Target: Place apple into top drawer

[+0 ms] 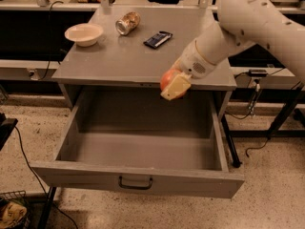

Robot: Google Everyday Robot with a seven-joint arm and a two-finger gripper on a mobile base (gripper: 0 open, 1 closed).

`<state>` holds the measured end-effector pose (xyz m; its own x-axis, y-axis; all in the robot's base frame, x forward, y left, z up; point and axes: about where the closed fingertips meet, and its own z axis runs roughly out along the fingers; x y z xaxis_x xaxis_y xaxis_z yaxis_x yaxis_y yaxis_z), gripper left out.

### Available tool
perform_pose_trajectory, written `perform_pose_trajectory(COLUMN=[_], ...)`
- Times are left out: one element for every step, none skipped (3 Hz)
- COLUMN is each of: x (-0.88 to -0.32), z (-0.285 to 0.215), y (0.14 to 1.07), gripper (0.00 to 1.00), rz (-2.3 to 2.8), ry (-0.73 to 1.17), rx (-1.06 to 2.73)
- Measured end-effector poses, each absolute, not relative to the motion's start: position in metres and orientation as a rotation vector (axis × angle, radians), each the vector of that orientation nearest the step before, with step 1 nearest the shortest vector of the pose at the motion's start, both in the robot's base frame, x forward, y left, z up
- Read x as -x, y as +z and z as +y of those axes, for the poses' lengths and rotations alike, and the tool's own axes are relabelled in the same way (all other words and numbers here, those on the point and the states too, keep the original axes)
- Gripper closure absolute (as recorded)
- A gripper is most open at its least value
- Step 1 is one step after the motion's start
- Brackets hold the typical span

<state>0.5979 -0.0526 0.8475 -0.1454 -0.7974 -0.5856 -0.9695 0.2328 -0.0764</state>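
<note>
apple (166,78): red-orange | pincer (171,84): cream, clasping apple above top drawer's back edge | top drawer (143,151): plain grey, dark handle (136,183) | worktop (119,61): grey | bowl (84,33): white | can (127,23): silvery-gold | packet (157,39): dark blue

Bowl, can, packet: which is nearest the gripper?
The dark packet; bowl and can lie farther left. The gripper, holding the apple, hangs above the open drawer.
</note>
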Motion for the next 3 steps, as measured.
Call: perform_pose_trajectory(x=[-0.584,-0.582,-0.583], z=[-0.075,-0.077,-0.072], y=[0.816,0.814,0.805], gripper=[1.0,1.0,1.0], rz=[2.119,2.128,2.105], ry=[0.462,0.467,0.471], rx=[1.592,1.596,1.586])
